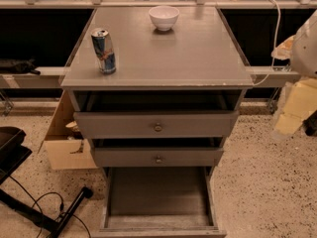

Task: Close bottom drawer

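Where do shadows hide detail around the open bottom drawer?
Camera view: the bottom drawer darkens at its back, under the middle drawer, while its floor reads plainly; the gripper, at the right edge beside the cabinet, is brightly lit.
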Controlling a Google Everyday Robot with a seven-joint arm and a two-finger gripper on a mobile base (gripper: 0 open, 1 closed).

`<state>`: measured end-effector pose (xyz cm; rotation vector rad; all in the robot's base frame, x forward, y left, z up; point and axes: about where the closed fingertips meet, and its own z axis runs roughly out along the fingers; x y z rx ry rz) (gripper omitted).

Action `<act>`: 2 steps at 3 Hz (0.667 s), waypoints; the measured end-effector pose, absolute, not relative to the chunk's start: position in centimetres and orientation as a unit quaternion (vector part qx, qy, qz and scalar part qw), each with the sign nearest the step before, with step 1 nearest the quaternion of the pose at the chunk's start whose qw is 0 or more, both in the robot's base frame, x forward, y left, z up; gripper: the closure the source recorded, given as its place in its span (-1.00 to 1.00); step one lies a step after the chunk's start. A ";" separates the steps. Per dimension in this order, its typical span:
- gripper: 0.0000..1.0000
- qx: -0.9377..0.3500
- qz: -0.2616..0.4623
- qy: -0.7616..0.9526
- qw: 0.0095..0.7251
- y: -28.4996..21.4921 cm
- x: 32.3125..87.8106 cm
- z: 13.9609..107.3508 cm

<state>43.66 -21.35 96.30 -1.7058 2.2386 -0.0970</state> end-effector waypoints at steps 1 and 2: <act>-1.00 -0.596 -0.010 0.783 0.179 -19.9 42.4 92.8; -1.00 -0.591 0.015 0.784 0.189 -19.3 41.3 85.8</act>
